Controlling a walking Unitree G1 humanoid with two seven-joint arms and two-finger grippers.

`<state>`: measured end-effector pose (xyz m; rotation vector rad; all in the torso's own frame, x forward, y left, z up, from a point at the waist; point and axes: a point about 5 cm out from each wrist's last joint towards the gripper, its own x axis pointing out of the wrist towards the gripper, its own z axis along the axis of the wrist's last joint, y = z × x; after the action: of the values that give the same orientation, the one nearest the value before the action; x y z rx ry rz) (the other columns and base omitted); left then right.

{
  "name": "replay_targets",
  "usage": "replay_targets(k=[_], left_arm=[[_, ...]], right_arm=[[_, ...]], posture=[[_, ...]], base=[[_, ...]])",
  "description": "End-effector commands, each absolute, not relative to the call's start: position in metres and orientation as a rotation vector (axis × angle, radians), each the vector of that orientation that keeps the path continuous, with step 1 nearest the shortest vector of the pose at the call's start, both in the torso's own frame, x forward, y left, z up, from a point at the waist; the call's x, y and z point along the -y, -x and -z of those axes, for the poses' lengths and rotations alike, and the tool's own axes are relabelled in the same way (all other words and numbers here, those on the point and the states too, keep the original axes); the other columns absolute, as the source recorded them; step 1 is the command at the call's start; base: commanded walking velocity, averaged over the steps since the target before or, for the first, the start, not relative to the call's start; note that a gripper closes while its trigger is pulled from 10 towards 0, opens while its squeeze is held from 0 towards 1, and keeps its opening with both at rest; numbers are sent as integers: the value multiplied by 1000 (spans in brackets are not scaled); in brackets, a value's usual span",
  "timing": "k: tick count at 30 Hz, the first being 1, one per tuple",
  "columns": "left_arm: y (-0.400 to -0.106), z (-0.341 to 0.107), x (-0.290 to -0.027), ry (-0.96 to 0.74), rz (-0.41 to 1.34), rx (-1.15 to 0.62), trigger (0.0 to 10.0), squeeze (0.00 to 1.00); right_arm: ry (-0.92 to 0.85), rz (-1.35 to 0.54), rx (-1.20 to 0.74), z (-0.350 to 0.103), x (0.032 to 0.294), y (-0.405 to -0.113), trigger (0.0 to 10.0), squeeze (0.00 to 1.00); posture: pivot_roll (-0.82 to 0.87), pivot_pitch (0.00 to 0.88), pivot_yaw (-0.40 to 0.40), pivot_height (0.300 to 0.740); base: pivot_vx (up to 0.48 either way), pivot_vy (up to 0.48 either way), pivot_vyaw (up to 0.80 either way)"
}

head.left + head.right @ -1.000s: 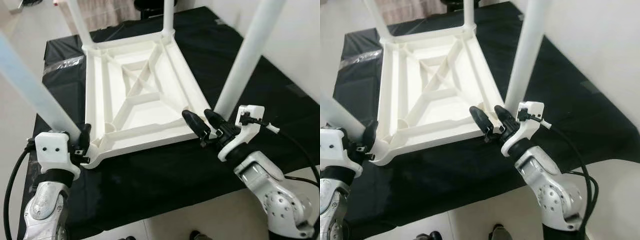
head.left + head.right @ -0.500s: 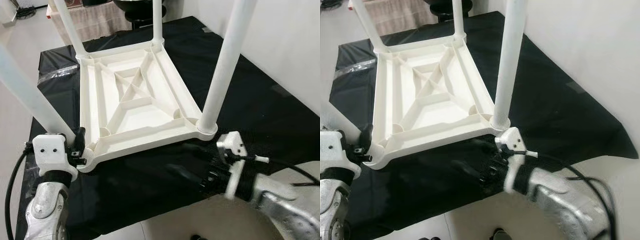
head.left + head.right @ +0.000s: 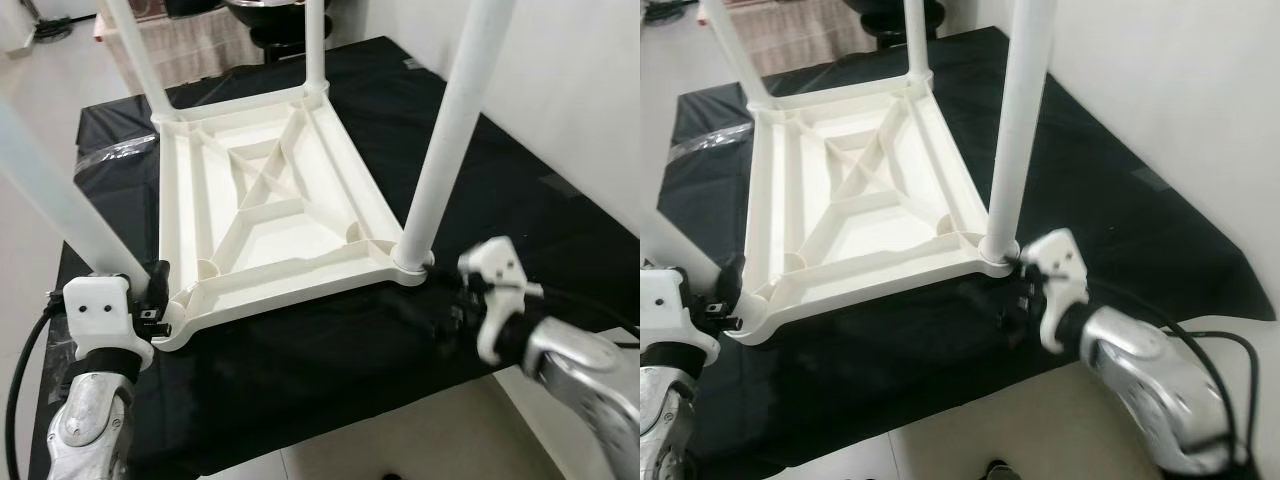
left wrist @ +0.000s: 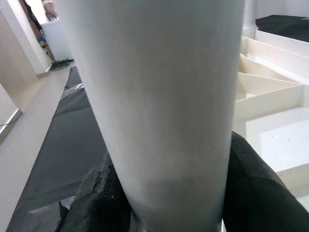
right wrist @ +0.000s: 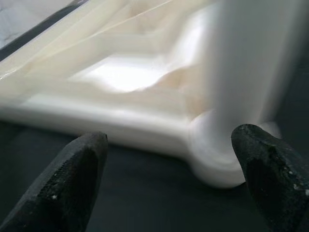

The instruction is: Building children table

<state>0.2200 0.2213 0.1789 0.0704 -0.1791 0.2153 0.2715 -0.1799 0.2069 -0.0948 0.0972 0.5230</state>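
The white children's table (image 3: pixel 270 200) lies upside down on a black cloth (image 3: pixel 520 200), its legs pointing up. My left gripper (image 3: pixel 155 290) is shut on the near-left leg (image 3: pixel 60 200) just above its socket; in the left wrist view that leg (image 4: pixel 159 96) sits between both black fingers (image 4: pixel 96 203). My right gripper (image 3: pixel 1015 300) is open and low over the cloth, pointing at the near-right corner. In the right wrist view its fingertips (image 5: pixel 77 179) stand wide apart in front of the base of the near-right leg (image 5: pixel 241 72), not touching it.
The black cloth ends at a front edge (image 3: pixel 400 410) close to me, with pale floor (image 3: pixel 440 445) below. A white wall (image 3: pixel 580 80) runs along the right side. Crumpled clear plastic (image 3: pixel 120 155) lies on the cloth at the back left.
My right gripper left the base of the near-right leg, dipped down in front of the table edge, and now sits low beside that corner. The left gripper kept its hold. The camera shifted slightly.
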Motion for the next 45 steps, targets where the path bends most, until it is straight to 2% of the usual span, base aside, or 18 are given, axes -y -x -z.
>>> replay_targets(k=[1,2,3,4,8,14,20,24,29,35,38,39,45], left_arm=[[-203,-142,-247,-115,-335,-54,10000,0],[-203,-142,-247,-115,-335,-54,10000,0],[-190,-142,-266,-58,-433,-65,10000,0],[-190,-142,-266,-58,-433,-65,10000,0],[-164,-164,-299,-106,-594,-11,10000,0],[-148,-187,-307,-177,-668,55,10000,0],[-142,-185,-298,-158,-628,37,10000,0],[-131,-157,-274,-90,-463,-89,10000,0],[-123,-141,-267,-42,-424,-166,10000,0],[-121,-144,-246,20,-313,-170,10000,0],[-119,-145,-245,25,-305,-174,10000,0],[-119,-145,-248,20,-322,-168,10000,1000],[-130,-158,-259,-39,-352,-92,10000,1000]], right_arm=[[87,-500,-101,-203,180,-273,10000,0],[87,-500,-101,-203,180,-273,10000,0],[79,-505,-87,-205,179,-275,10000,0],[79,-505,-87,-205,179,-275,10000,0],[76,-510,-90,-204,180,-279,10000,0],[73,-522,-91,-202,176,-284,10000,0],[66,-520,-84,-202,175,-287,10000,0],[62,-524,-78,-202,172,-290,10000,0],[57,-535,-77,-200,170,-291,10000,0],[57,-548,-81,-198,168,-292,10000,0],[53,-549,-82,-197,167,-292,10000,0],[52,-549,-82,-197,167,-293,10000,0],[49,-556,-85,-195,166,-292,10000,0]], posture=[[-6,248,53,740],[-6,248,53,740],[6,254,46,740],[6,254,46,740],[40,265,32,740],[54,269,27,740],[63,272,26,740],[69,273,28,740],[70,275,29,740],[76,278,31,740],[76,279,32,740],[74,278,32,740],[72,277,30,740]], base=[[0,0,0],[0,0,0],[0,0,0],[0,0,0],[0,0,0],[0,0,0],[0,0,0],[0,0,0],[0,0,0],[0,0,0],[0,0,0],[0,0,0],[0,0,0]])
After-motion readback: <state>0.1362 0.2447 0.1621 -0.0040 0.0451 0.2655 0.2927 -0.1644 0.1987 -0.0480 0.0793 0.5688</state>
